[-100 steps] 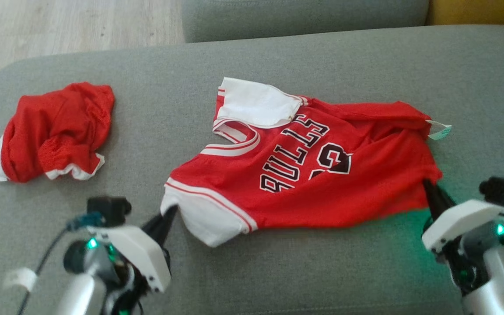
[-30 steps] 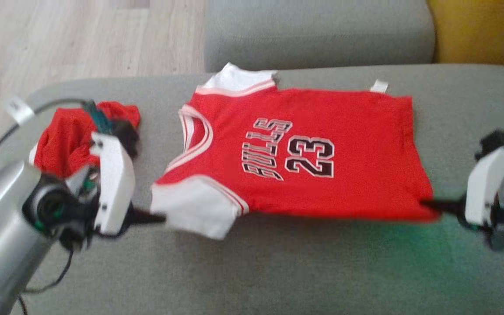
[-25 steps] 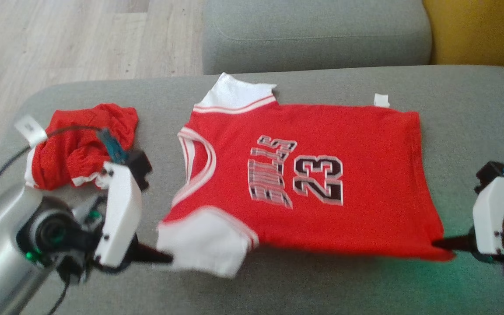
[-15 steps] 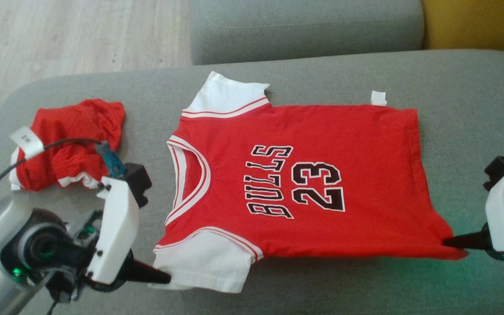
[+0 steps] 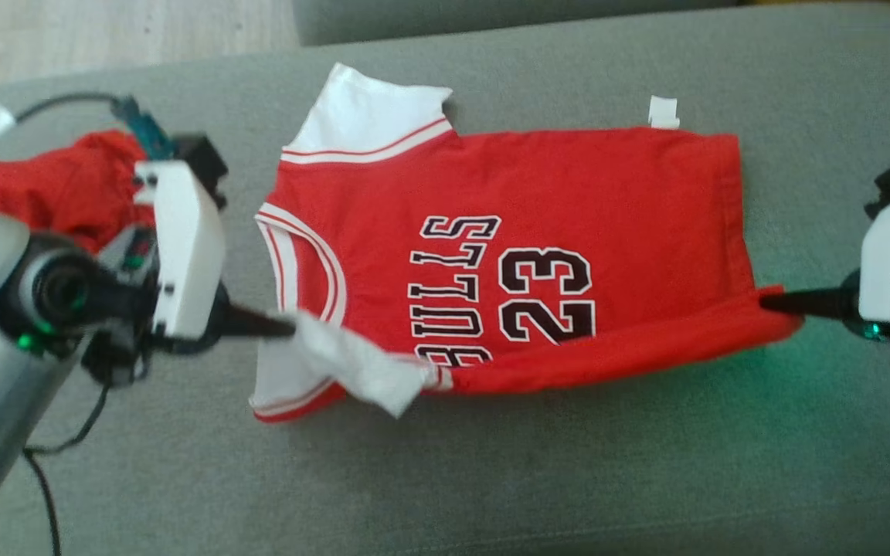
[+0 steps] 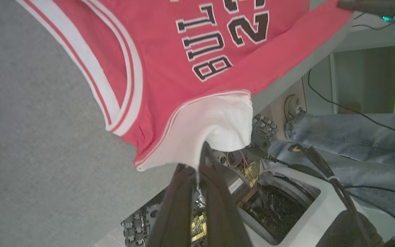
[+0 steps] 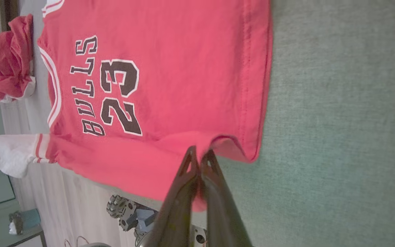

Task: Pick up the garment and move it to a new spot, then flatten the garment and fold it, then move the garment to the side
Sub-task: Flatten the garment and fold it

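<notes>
The garment (image 5: 538, 193) is a red jersey with white sleeves and a black "BULLS 23" print, spread on the grey sofa cushion (image 5: 568, 479). My left gripper (image 5: 290, 328) is shut on the near white sleeve (image 5: 352, 371), which hangs raised and crumpled over the collar side. My right gripper (image 5: 766, 300) is shut on the near hem corner. The near edge is lifted between them and covers the lowest part of the print. The left wrist view has the left gripper (image 6: 202, 151) pinching the sleeve of the garment (image 6: 170, 41). In the right wrist view the right gripper (image 7: 199, 154) pinches the garment's (image 7: 183, 68) hem.
Another red garment (image 5: 59, 185) lies crumpled on the cushion's left end, behind my left arm. Wooden floor (image 5: 105, 31) lies beyond the sofa's far left corner. A person's leg in jeans (image 6: 355, 133) is beside my base in the left wrist view.
Both grippers have raised the garment's near edge and carried it toward the far side, so it now overlaps the print. The sleeve has bunched up. The head camera has tilted down.
</notes>
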Controlling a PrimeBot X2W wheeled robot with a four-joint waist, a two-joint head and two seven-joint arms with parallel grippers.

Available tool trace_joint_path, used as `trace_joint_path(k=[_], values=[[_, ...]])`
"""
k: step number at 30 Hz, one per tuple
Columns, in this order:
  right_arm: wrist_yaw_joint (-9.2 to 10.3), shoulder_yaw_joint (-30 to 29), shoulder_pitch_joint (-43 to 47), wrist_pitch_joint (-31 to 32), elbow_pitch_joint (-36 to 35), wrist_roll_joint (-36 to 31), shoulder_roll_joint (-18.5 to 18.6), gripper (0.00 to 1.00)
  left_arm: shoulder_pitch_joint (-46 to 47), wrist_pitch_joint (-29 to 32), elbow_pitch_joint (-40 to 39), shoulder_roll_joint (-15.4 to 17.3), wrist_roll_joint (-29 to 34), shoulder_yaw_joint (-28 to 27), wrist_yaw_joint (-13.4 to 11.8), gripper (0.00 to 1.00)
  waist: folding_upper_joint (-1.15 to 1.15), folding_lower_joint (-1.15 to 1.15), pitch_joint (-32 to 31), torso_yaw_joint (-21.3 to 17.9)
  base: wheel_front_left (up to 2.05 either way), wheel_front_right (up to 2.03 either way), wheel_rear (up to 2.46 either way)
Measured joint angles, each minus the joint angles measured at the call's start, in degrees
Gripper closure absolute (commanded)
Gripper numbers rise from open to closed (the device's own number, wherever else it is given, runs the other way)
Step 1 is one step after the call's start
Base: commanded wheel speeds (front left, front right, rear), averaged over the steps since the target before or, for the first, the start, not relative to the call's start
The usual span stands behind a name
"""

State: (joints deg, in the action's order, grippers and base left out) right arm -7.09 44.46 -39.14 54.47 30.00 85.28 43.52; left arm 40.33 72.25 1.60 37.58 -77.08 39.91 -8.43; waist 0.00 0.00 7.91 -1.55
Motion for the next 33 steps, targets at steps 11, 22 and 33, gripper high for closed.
trace_joint_path(k=[11, 22, 33], values=[[-0.01, -2.1, -6.2, -2.3, 12.4, -1.7, -8.0, 1.0, 8.7, -9.3, 17.7, -7.6, 6.0, -1.1, 3.2, 1.0, 0.0, 0.0, 5.1, -2.2, 0.0, 0.0, 0.0], [-0.01, -4.7, -8.6, -9.7, 16.9, -2.3, -12.2, 0.0, 10.6, -21.5, 29.8, -12.1, 10.7, -1.0, 10.9, 0.0, 0.0, 0.01, 4.7, -2.3, 0.0, 0.0, 0.0], [0.0, -10.6, 2.8, -45.9, 0.9, -8.3, -10.1, 0.0, 5.3, -54.1, 25.5, -12.6, 23.8, -2.0, 11.1, 0.0, 0.0, 0.0, -3.1, -1.0, 0.0, 0.0, 0.0]])
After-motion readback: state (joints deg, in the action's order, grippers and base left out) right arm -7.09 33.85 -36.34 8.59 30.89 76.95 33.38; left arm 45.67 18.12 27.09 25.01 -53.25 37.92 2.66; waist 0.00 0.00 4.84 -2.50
